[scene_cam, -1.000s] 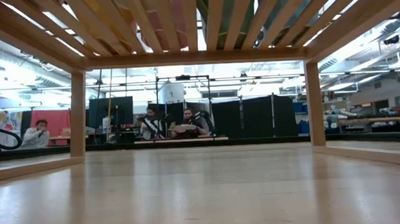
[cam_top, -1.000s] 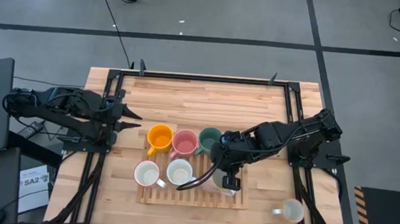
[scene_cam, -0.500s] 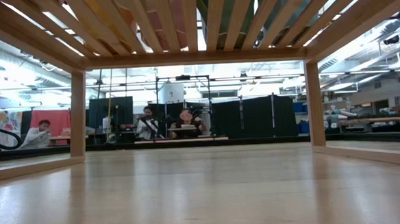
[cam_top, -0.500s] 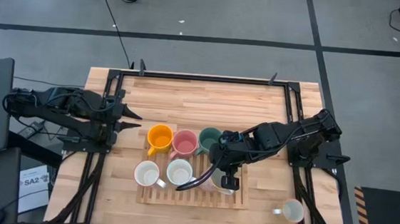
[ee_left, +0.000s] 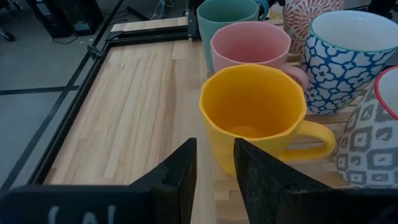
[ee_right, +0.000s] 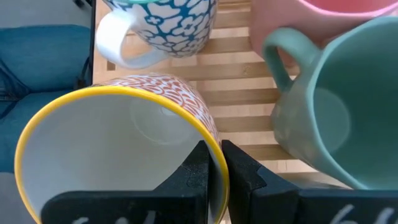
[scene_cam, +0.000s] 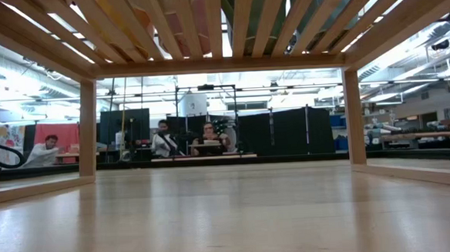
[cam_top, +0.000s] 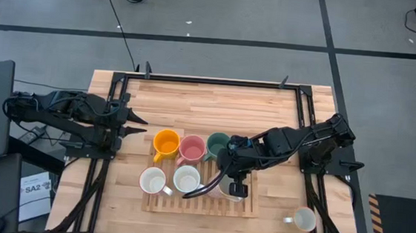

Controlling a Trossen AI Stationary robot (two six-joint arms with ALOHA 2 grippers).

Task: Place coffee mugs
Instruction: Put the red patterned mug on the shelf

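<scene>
No shift; right end effector (cam_top: 236, 187) pinching mug rim (ee_right: 118, 124).

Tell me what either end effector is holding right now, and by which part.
The right end effector is shut on the rim of the yellow-rimmed mug with the orange pattern, over the wooden rack. The left end effector holds nothing.

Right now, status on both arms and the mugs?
Right gripper shut on yellow-rimmed mug, over wooden rack. Left gripper idle at table's left, jaws part open. One white mug off rack.
</scene>
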